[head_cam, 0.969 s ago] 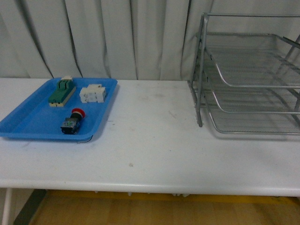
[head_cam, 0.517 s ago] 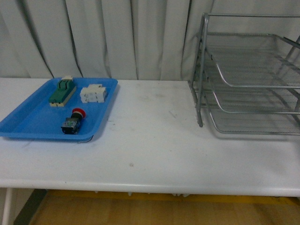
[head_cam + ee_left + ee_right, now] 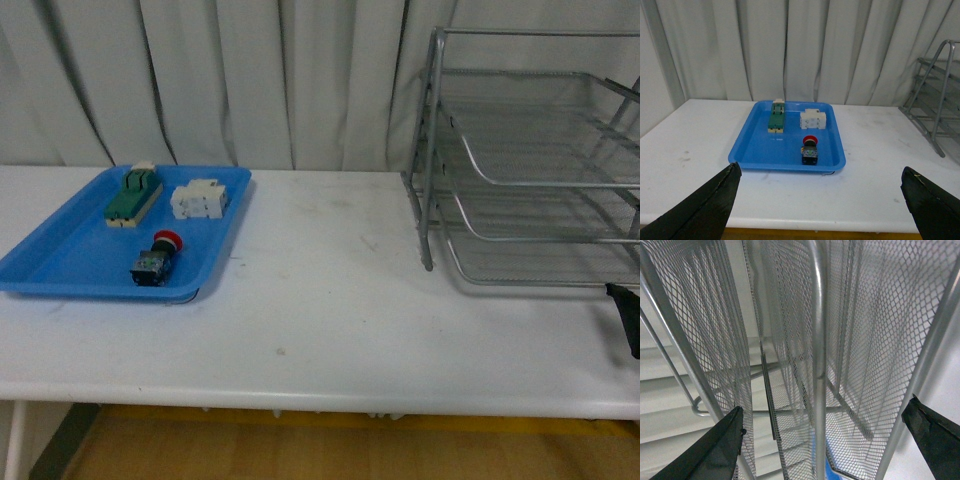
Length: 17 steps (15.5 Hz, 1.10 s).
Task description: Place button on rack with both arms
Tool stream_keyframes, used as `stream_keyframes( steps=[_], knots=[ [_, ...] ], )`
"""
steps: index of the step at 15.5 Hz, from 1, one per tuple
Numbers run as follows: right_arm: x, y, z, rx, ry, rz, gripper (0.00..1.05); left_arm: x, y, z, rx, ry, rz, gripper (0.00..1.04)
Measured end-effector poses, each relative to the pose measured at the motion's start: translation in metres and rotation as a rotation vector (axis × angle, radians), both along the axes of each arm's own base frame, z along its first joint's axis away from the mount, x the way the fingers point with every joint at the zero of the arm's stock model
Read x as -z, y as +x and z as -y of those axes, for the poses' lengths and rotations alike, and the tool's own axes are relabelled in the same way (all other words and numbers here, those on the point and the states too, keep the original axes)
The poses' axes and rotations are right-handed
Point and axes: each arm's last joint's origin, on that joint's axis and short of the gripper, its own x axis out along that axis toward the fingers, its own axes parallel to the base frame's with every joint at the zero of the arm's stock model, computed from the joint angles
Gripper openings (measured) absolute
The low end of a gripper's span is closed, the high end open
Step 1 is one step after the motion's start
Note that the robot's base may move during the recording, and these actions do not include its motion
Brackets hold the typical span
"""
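The button (image 3: pixel 155 258), a red cap on a black body, lies on its side in the blue tray (image 3: pixel 60 262) at the left of the table. In the left wrist view the button (image 3: pixel 809 150) is ahead of my left gripper (image 3: pixel 820 171), which is open, empty and back near the table's front edge. The rack (image 3: pixel 530 180) of silver mesh stands at the right. My right gripper (image 3: pixel 825 405) is open and empty, close against the rack's mesh (image 3: pixel 865 315) and a frame tube. One black finger (image 3: pixel 628 318) of it shows at the front view's right edge.
The blue tray (image 3: pixel 747 150) also holds a green-topped beige block (image 3: pixel 133 195) and a white block (image 3: pixel 197 199). White curtains hang behind the table. The white tabletop (image 3: pixel 320 300) stretches between tray and rack.
A black finger of my right gripper has come into the front view at its right edge, beside the rack. The button, the tray and the rack have not moved.
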Motion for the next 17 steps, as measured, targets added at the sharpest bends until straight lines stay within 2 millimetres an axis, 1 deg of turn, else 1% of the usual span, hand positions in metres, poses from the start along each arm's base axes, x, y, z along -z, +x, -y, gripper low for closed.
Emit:
stream_keyframes(
  steps=[2,5,8,9,12,14,15,17],
  knots=[
    [0.001,0.007,0.001,-0.006,-0.027,0.016,0.98,0.0,0.0,0.0,0.0,0.0,0.0,0.98],
    [0.009,0.013,0.002,-0.014,-0.044,0.01,0.98,0.0,0.0,0.0,0.0,0.0,0.0,0.98],
    [0.008,0.021,0.001,-0.032,-0.066,0.036,0.98,0.0,0.0,0.0,0.0,0.0,0.0,0.98],
    [0.007,0.023,0.001,-0.039,-0.072,0.043,0.95,0.0,0.0,0.0,0.0,0.0,0.0,0.98],
    [0.006,0.029,0.001,-0.051,-0.1,0.064,0.59,0.0,0.0,0.0,0.0,0.0,0.0,0.98],
    [0.008,0.03,0.001,-0.053,-0.111,0.061,0.37,0.0,0.0,0.0,0.0,0.0,0.0,0.98],
    [0.007,0.031,0.001,-0.059,-0.12,0.068,0.25,0.0,0.0,0.0,0.0,0.0,0.0,0.98],
    [0.007,0.031,0.001,-0.06,-0.11,0.067,0.05,0.0,0.0,0.0,0.0,0.0,0.0,0.98]
  ],
)
